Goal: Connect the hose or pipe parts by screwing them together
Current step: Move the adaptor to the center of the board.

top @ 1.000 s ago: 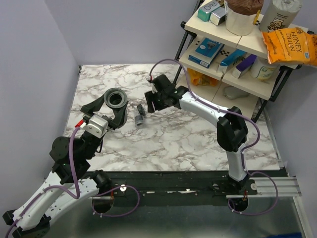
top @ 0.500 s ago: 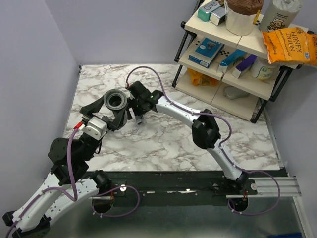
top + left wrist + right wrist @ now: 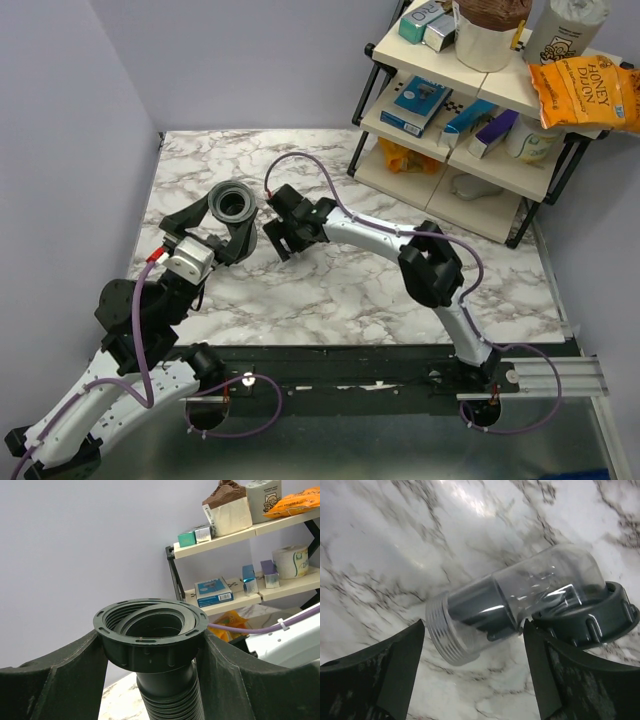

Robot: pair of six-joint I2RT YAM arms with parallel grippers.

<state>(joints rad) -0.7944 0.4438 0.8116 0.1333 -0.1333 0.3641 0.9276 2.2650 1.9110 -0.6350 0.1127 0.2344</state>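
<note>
So the left gripper (image 3: 150, 647) is clamped on the collar nut (image 3: 150, 630) of the black ribbed hose (image 3: 172, 702), with one matte black finger (image 3: 55, 680) on each side. The nut is a chunky round ring, threaded inside and notched around the rim, with its open mouth facing up. The corrugated hose drops out below it. Over on the white-and-grey marble table (image 3: 370, 540) the fitting (image 3: 485, 610) lies on its side. It has a glossy clear elbow piece (image 3: 555, 575) with a dark core inside, a grey threaded ring (image 3: 442, 635) at one end and a ridged black collar (image 3: 592, 620) at the other. The right gripper (image 3: 473, 625) hovers right over it, jaws spread wide, not touching it as far as I can see.
</note>
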